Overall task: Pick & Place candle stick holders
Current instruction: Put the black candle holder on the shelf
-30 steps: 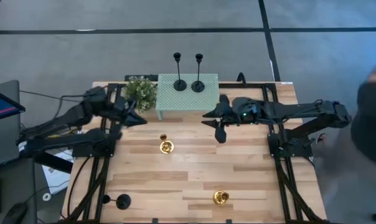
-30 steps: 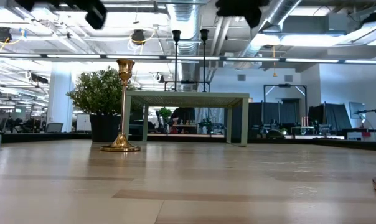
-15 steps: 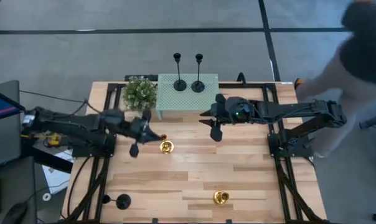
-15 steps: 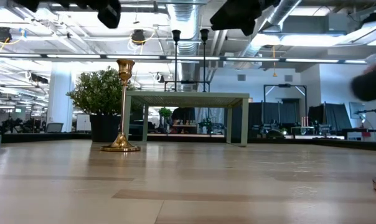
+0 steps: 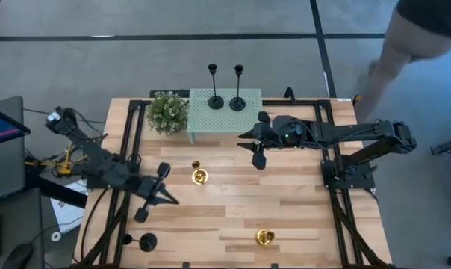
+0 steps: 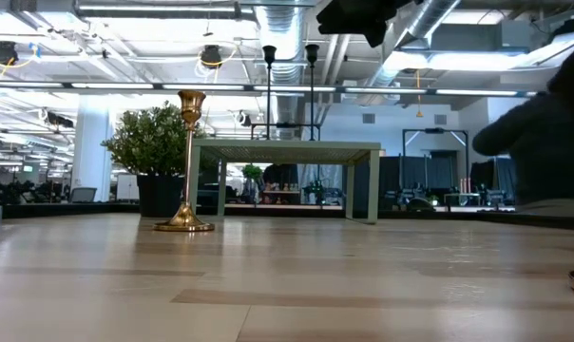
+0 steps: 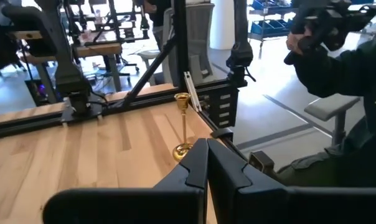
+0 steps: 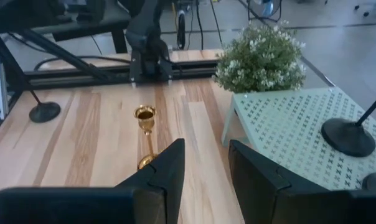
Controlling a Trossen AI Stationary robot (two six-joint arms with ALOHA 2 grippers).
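Observation:
Two black candle stick holders (image 5: pixel 214 101) (image 5: pixel 238 99) stand on the green perforated stand (image 5: pixel 225 119) at the far middle. A third black one (image 5: pixel 145 241) stands at the near left. One gold holder (image 5: pixel 199 176) stands mid-table and another (image 5: pixel 265 237) near the front edge. My left gripper (image 5: pixel 169 199) hovers shut above the near left of the table, between the black holder and the mid-table gold one, fingers (image 7: pixel 206 158) level. My right gripper (image 5: pixel 244 139) hangs open in front of the stand, nothing between its fingers (image 8: pixel 169 165).
A small potted plant (image 5: pixel 168 112) sits left of the green stand. Black frame rails (image 5: pixel 125 187) run along both table sides. A person (image 5: pixel 423 30) moves beyond the table's far right corner and also shows as a dark shape (image 6: pixel 544 142) in the low view.
My left gripper has swung from beside the plant toward the table's near edge, staying shut and high above the wood; it has left the low view's top. The person at the far right has shifted.

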